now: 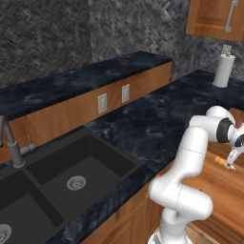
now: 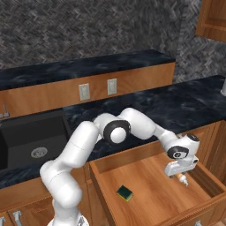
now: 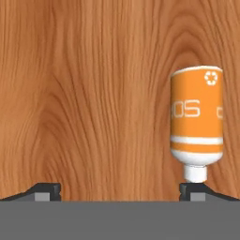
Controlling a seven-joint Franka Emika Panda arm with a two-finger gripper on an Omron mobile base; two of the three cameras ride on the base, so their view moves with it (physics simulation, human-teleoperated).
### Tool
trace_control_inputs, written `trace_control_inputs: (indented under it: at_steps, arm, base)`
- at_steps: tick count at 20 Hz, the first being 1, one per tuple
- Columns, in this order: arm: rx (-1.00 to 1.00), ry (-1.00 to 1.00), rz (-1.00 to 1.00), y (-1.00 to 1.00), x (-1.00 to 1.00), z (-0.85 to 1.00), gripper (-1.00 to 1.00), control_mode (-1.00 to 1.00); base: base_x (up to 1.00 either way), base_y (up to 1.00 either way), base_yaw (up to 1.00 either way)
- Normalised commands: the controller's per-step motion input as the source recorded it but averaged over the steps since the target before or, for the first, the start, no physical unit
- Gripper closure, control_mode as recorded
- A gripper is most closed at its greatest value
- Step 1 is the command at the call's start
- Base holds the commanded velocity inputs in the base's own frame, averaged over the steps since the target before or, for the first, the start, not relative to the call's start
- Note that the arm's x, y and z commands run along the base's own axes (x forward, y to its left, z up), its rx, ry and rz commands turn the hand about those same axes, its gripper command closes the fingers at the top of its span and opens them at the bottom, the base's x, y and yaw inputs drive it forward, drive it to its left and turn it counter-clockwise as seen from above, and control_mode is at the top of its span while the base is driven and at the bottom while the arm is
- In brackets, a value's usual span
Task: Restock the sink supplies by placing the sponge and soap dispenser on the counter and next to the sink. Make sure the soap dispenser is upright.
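Note:
The soap dispenser (image 3: 196, 122), an orange bottle with a white neck, lies flat on the wooden floor of an open drawer (image 2: 150, 176). My gripper (image 3: 119, 190) hangs just above it, open, with nothing between its fingers. The bottle's white neck points at the right fingertip (image 3: 193, 189). In the right base view the gripper (image 2: 178, 173) is low over the drawer's right side, and the soap dispenser (image 2: 181, 178) peeks out under it. The sponge (image 2: 125, 192), yellow and green, lies near the drawer's front left. The black counter (image 1: 157, 119) runs behind, with the sink (image 1: 90, 152) at the left.
A dark faucet (image 1: 10, 140) stands behind the sink. A white paper towel roll (image 1: 223, 69) stands at the counter's far right, under a wooden wall cabinet (image 1: 214, 19). The drawer's wooden walls (image 2: 128, 155) enclose the gripper. Two wall outlets (image 1: 102, 103) sit on the raised back ledge.

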Motion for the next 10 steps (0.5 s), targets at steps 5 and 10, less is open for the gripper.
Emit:
trace_control_inputs:
  at_steps: [5,10]
  arm:
    - [0.00,0.00,-0.05,0.00,0.30,-0.06,-1.00,-1.00]
    - [-0.02,0.00,-0.07,-0.02,0.21,-0.16,-1.00,-1.00]
  base:
    - [0.00,0.00,0.00]
    - [0.00,0.00,0.00]
